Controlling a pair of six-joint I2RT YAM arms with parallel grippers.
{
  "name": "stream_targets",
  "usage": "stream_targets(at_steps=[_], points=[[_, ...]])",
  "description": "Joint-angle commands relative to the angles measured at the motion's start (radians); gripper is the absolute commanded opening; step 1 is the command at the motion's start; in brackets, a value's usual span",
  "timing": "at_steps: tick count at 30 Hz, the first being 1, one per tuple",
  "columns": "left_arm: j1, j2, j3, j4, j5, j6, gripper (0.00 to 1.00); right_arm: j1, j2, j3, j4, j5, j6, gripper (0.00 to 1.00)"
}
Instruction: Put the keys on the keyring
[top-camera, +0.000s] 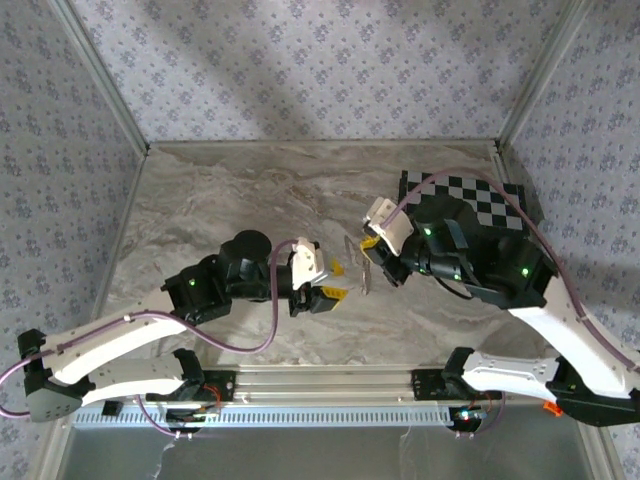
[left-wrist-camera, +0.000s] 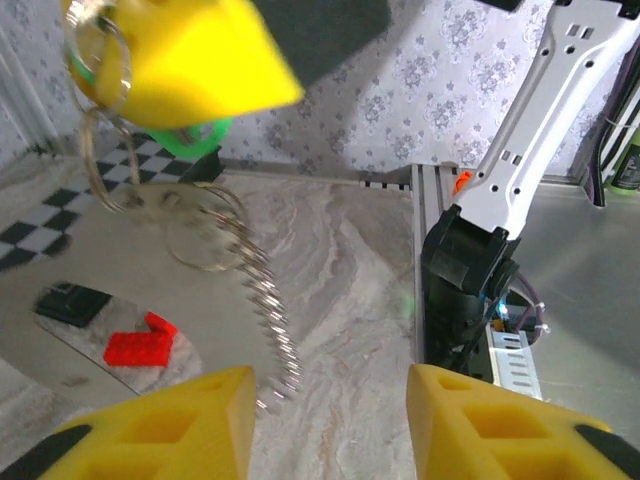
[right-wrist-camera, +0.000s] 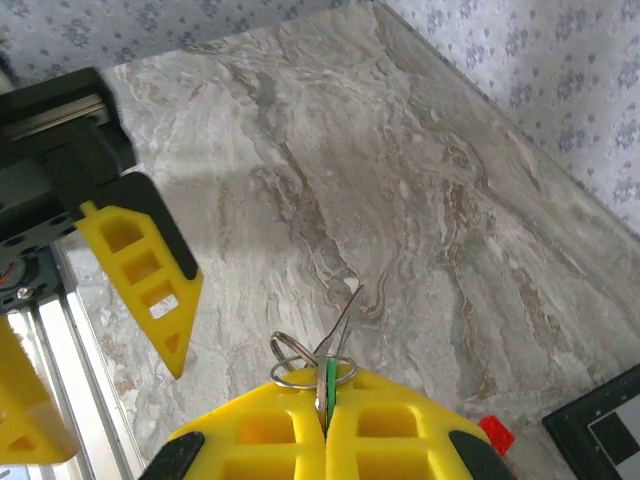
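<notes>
In the right wrist view, the right gripper (right-wrist-camera: 324, 392) sits at the bottom centre of the frame. Its two yellow pads are pressed together on the green key (right-wrist-camera: 331, 378), which shows as a thin sliver standing vertical in the seam between them. The wire rings of the keyring (right-wrist-camera: 300, 370) poke out just above the pads, and one thin strand slants toward the upper right. In the left wrist view, the same gripper (left-wrist-camera: 190, 55) fills the upper left, with a green edge of the key (left-wrist-camera: 195, 135) showing beneath its yellow finger. From there the keyring (left-wrist-camera: 270, 300) hangs with its long axis running diagonally from upper left down to lower centre, rings at the top and beaded chain below. The chain's end hangs clear of the marble table (left-wrist-camera: 340, 260). The left gripper (left-wrist-camera: 330, 385) is spread wide at the bottom edge, holding nothing, with the chain's end near its left-hand finger. A red piece (left-wrist-camera: 135, 347) lies at lower left. From above, the two grippers (top-camera: 335, 280) (top-camera: 370, 243) face each other at centre frame.
</notes>
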Motion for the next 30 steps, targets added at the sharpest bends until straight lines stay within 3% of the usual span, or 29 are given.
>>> stream_targets(at_steps=[1,6,8,9,17,30], points=[[0.002,-0.031,-0.024,0.055,-0.021,-0.029,0.47,-0.046,0.016,0.019,-0.011,-0.033,0.046,0.0],[0.002,-0.053,-0.086,0.112,-0.06,-0.088,0.63,-0.133,0.048,0.013,-0.002,-0.101,0.094,0.0],[0.002,-0.063,-0.109,0.122,-0.059,-0.103,0.92,-0.174,0.067,0.013,-0.002,-0.125,0.115,0.0],[0.002,-0.066,-0.119,0.126,-0.06,-0.109,0.99,-0.191,0.073,0.012,-0.001,-0.14,0.126,0.0],[0.002,-0.082,-0.124,0.085,-0.128,-0.158,1.0,-0.296,0.125,-0.013,0.031,-0.237,0.192,0.0],[0.004,-0.122,-0.195,0.095,-0.211,-0.196,1.0,-0.363,0.268,0.004,0.08,-0.29,0.236,0.0]])
